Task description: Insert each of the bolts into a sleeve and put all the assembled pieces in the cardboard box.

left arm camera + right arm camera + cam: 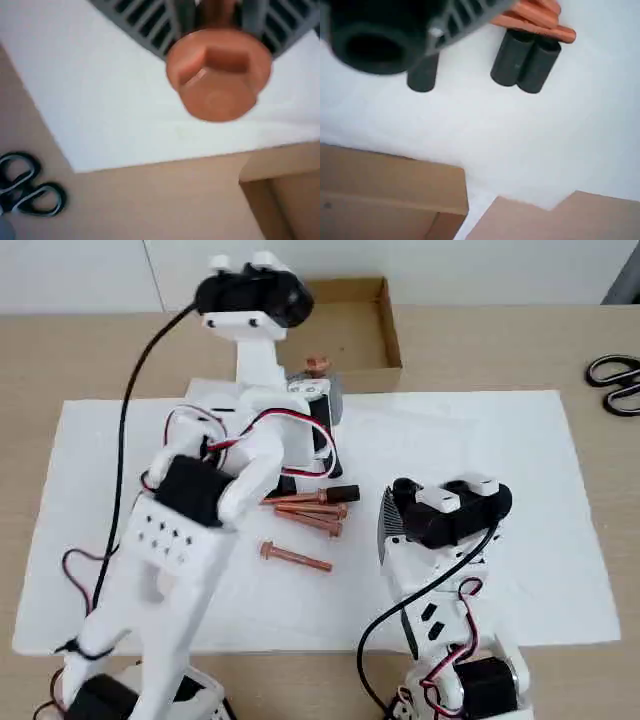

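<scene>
Near cardboard box (388,325) front edge: left tool (215,14) clamps bolt (218,75); right tool (415,32) grips sleeve (370,46) above open white sheet (520,490).

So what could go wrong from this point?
The bolt in the left gripper hangs bare beside the cardboard box, so it might go in without a sleeve. The right gripper holds a sleeve well apart from it; joining them in mid-air could misalign.

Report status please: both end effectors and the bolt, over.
Left end effector shut on bolt, near cardboard box. Right end effector shut on sleeve. Loose bolts and spare sleeves on paper, seemingly not blocking.
</scene>
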